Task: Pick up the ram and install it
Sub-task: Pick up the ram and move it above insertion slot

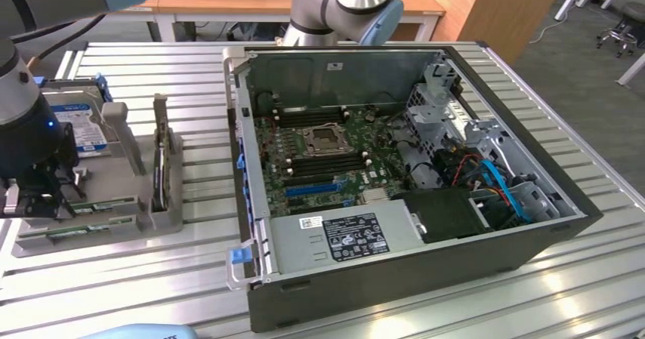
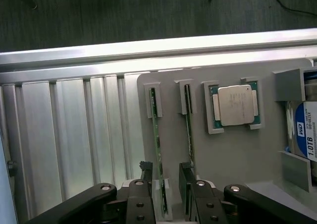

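Hand (image 2: 166, 170) open | ram (image 2: 156, 130) on edge in tray (image 2: 237, 154) slot, between its fingers (image 2: 187, 172)

My claw (image 2: 166, 174) hung over the tray (image 2: 237, 159), jaws apart astride one ram (image 2: 156, 135). A second ram (image 2: 188, 120) stood beside it, then the chip (image 2: 235, 105), then the drive (image 2: 303, 130). The case (image 1: 403, 278) sat at the exterior view's right.

Two ram sticks (image 2: 156, 135) (image 2: 188, 130), one processor (image 2: 235, 105) — one hard drive (image 2: 303, 135)
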`<state>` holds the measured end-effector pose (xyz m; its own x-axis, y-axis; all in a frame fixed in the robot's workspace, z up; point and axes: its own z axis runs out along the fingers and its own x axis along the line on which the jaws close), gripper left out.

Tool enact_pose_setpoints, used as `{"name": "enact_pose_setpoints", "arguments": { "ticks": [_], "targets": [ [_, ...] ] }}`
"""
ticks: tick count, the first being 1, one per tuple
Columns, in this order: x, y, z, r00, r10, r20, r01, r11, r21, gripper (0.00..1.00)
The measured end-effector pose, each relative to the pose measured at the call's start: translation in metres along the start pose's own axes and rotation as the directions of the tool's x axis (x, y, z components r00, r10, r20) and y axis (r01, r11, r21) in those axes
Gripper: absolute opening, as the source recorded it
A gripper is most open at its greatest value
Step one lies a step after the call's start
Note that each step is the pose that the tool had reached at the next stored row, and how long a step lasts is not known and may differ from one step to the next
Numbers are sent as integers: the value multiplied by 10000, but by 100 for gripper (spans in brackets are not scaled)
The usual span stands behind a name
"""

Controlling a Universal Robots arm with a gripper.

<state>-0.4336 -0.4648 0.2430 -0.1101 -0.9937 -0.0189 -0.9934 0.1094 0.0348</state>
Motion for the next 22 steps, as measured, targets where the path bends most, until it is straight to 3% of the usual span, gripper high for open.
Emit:
{"name": "enact_pose_setpoints", "arguments": {
  "ticks": [6, 12, 22],
  "targets": [
    [3, -1, 21, 10000, -12, -1, 12, 10000, -1, 35],
    [10, -1, 24, 9991, -426, -16, 426, 9991, -9, 35],
    [30, -5, 51, 9990, -452, -15, 451, 9990, -7, 35]
  ]
}}
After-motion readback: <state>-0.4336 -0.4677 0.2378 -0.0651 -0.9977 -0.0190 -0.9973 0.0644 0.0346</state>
